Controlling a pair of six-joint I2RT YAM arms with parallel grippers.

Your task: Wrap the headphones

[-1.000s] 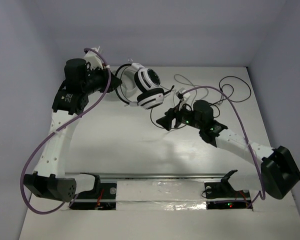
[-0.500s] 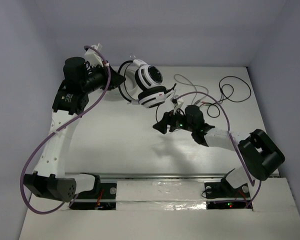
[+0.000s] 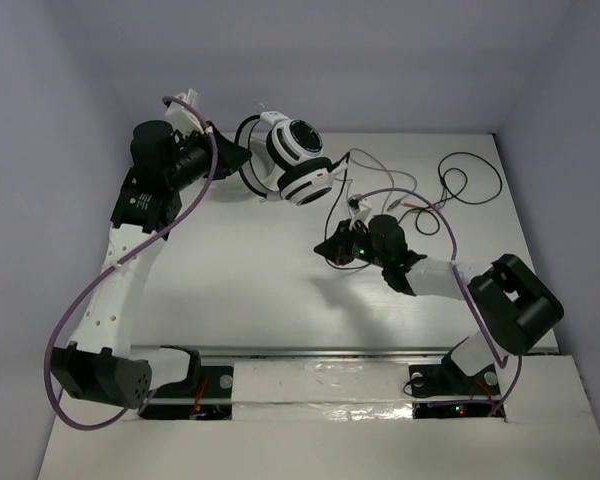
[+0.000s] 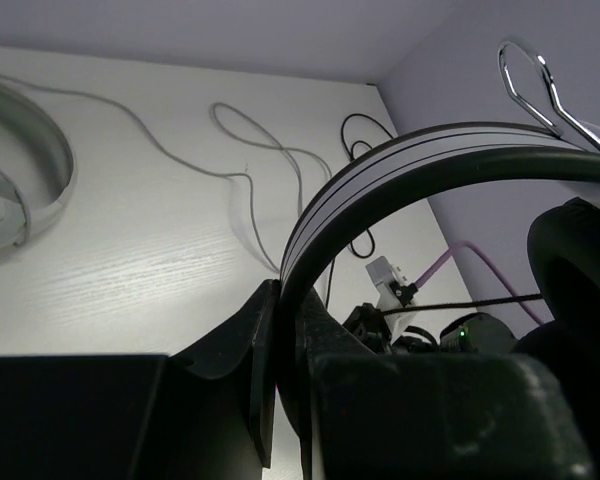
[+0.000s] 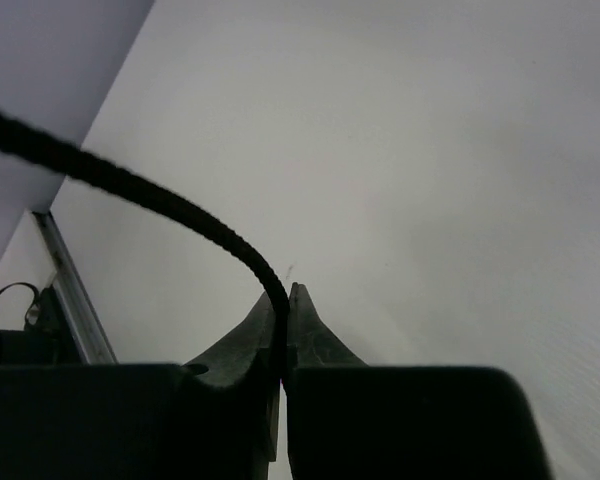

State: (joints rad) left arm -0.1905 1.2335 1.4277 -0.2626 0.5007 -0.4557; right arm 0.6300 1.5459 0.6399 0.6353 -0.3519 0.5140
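The left gripper (image 3: 235,160) is clamped on the black headband and holds the headphones (image 3: 298,160) in the air at about 11 o'clock of the table (image 3: 240,290), with the earcups turned toward 3 o'clock. In the left wrist view the headband passes between the two fingers, which press it from both sides.

The right gripper (image 3: 328,250) is near the centre of the table, at 5 o'clock from the headphones. Its fingers are pinched together on the thin black cable (image 5: 160,200), which leaves the tips and goes up toward the earcups. The rest of this cable lies in loose loops at 2 o'clock of the table. A grey cable (image 4: 130,120) lies there too, close to the black one.

The wrapping seems to be at an early stage, because no turn of cable is visible around the headphones.

Several things could go wrong. The cable is thin, so it may slide through the right fingers when the arm pulls. A pull that is too strong may turn the headband in the left grip or drag it out. The loose loops may catch the grey cable and bring it along. A slack turn may also fall off the round earcups.
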